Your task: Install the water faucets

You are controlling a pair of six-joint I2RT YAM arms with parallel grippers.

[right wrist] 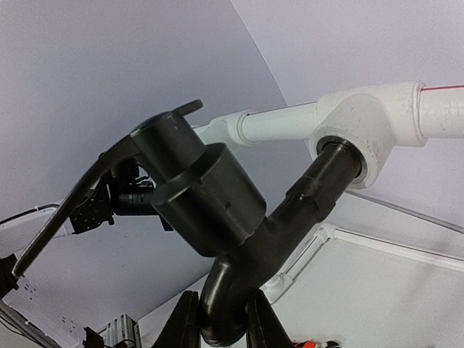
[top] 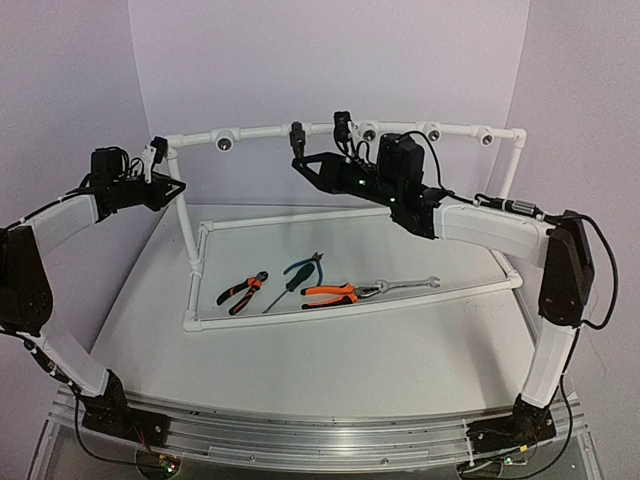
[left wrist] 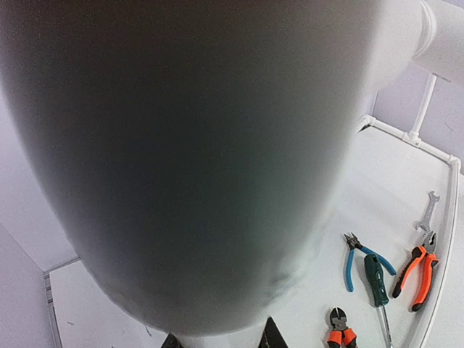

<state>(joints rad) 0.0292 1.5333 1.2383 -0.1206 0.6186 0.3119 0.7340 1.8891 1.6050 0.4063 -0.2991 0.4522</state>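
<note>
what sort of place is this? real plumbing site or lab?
Most likely a robot lab test cell: plain backdrop walls, a white pipe frame standing on the table, pliers and a wrench laid inside it, right gripper holding a black tap at its tee.

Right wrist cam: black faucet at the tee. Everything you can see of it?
The black faucet looks like matte moulded plastic: a wide cylindrical body, a long thin lever handle on top sweeping left, an inlet stub and a downward spout. The inlet sits in the socket of a white tee fitting on the top rail; how deep cannot be told. The right gripper pinches the spout, one finger on each side.
</note>
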